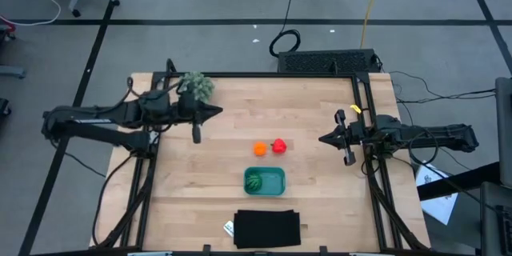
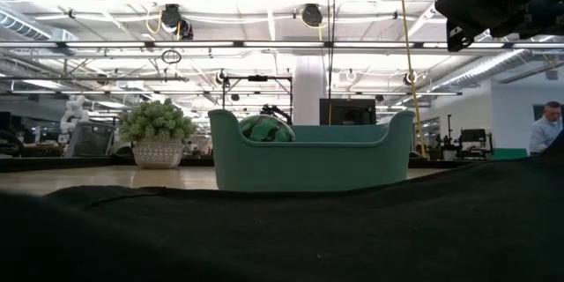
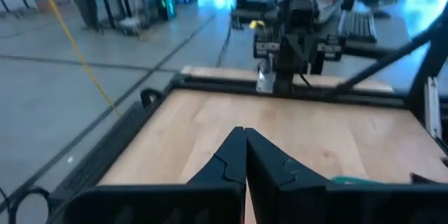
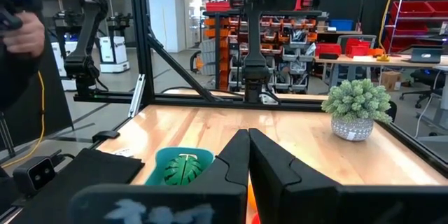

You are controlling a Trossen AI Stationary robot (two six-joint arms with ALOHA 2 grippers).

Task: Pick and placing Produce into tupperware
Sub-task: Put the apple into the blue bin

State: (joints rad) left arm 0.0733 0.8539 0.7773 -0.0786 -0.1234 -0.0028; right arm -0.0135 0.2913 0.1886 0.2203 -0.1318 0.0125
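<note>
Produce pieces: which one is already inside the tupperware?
The dark green striped piece lies in the teal tupperware; the orange piece and red piece sit on the table.

Produce pieces: three, namely one dark green striped round piece [image 1: 254, 182], one orange round piece [image 1: 260, 149], one red piece [image 1: 279, 146]
Teal tupperware [image 1: 276, 182]: one
Potted ball plant [image 1: 197, 86]: one
Black flat mat [image 1: 267, 229]: one
Robot arms: two
Desk [image 1: 224, 128]: one
</note>
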